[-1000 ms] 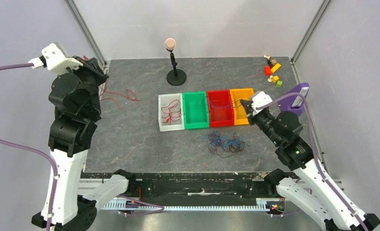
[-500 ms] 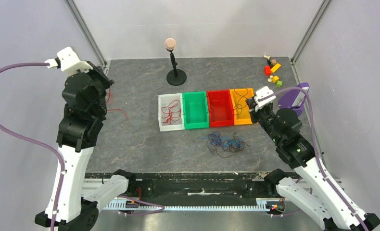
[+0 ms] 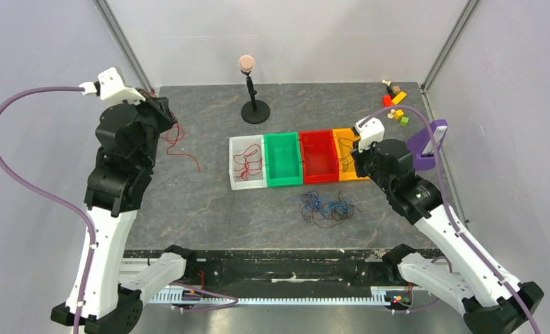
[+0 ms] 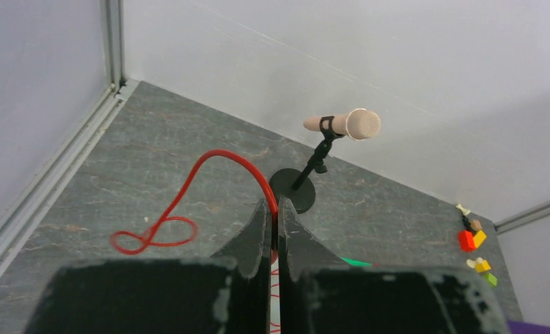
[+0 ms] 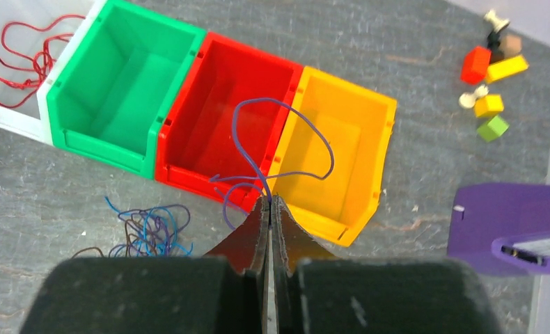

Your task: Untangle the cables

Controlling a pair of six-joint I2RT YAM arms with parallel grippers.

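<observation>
A loose tangle of blue, purple and dark cables [image 3: 326, 208] lies on the table in front of the bins; it also shows in the right wrist view [image 5: 149, 230]. My left gripper [image 4: 275, 206] is shut on a red cable [image 4: 216, 161] and holds it up at the table's left; the cable trails down from it [image 3: 182, 148]. My right gripper [image 5: 269, 200] is shut on a purple cable [image 5: 255, 136] that loops above the red bin [image 5: 220, 125] and orange bin [image 5: 342, 149]. More red cables [image 3: 248, 162] lie in the white bin [image 3: 232, 164].
A green bin [image 3: 283, 159] stands between the white and red bins. A microphone on a black stand [image 3: 254, 108] is behind the bins. Small coloured blocks [image 3: 396, 104] sit at the back right. A purple object [image 3: 427, 141] lies at the right edge.
My left gripper has come down a little with the red cable, which still lies partly on the table's left. My right gripper has lowered the purple cable towards the orange bin.
</observation>
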